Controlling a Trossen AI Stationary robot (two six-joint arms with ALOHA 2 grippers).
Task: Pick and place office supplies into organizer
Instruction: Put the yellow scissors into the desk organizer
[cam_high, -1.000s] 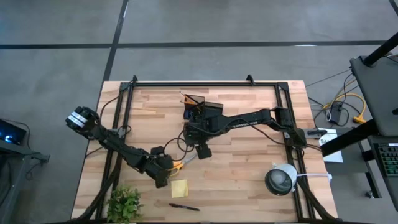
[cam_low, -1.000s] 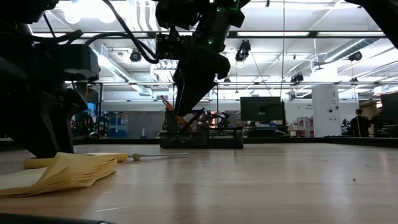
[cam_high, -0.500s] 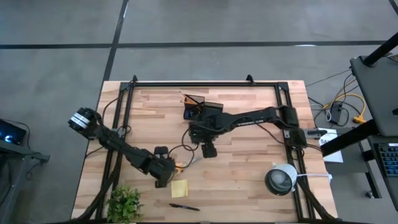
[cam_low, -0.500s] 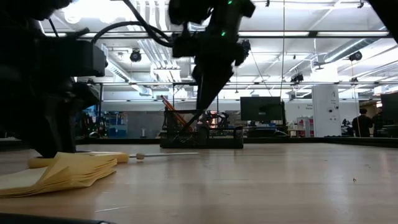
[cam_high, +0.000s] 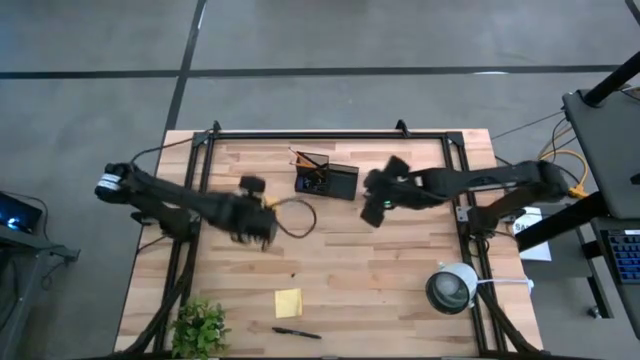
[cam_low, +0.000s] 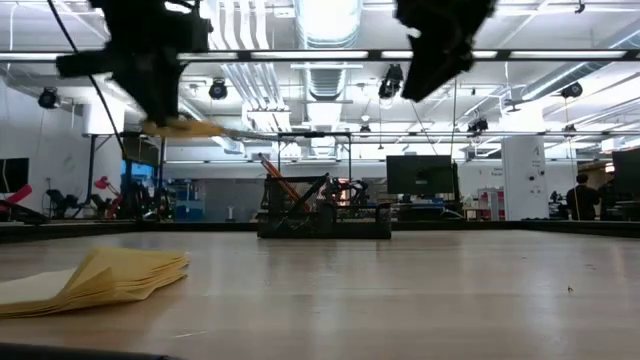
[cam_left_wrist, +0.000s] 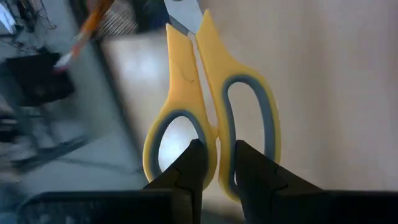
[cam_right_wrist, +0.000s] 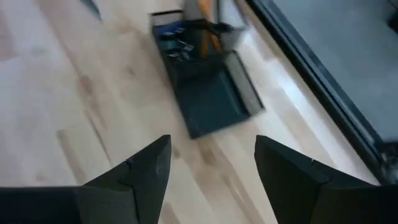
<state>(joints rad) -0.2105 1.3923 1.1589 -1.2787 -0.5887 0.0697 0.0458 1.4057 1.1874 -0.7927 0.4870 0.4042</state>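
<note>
My left gripper (cam_high: 258, 228) is shut on the yellow-handled scissors (cam_left_wrist: 208, 93) and holds them high above the table, left of the organizer; in the low view the scissors (cam_low: 200, 128) lie about level. The dark organizer (cam_high: 326, 181) stands at the table's far middle, with an orange pencil (cam_low: 277, 184) and pens leaning in it. My right gripper (cam_high: 372, 210) is open and empty, raised just right of the organizer (cam_right_wrist: 208, 87). A yellow sticky-note pad (cam_high: 289, 302) and a black pen (cam_high: 297, 333) lie flat near the near edge. My left gripper pinches the scissors where the two handle loops meet (cam_left_wrist: 214, 140), between its two fingers. One fingertip (cam_left_wrist: 194, 158) lies in or over each loop. The scissors are lifted clear and about level, blades (cam_low: 272, 131) pointing away from the gripper.
A green plant (cam_high: 200, 325) stands at the near left corner and a round grey-white lamp (cam_high: 452, 288) at the near right. A dark metal frame (cam_high: 330, 134) runs along the table's edges. Bare wood lies between the organizer and the sticky-note pad (cam_low: 100, 278).
My left gripper has risen from beside the sticky-note pad with the scissors and gone toward the far edge; the scissors are lifted clear of the table. My right gripper has risen and drawn back toward the table's right edge, away from the middle.
</note>
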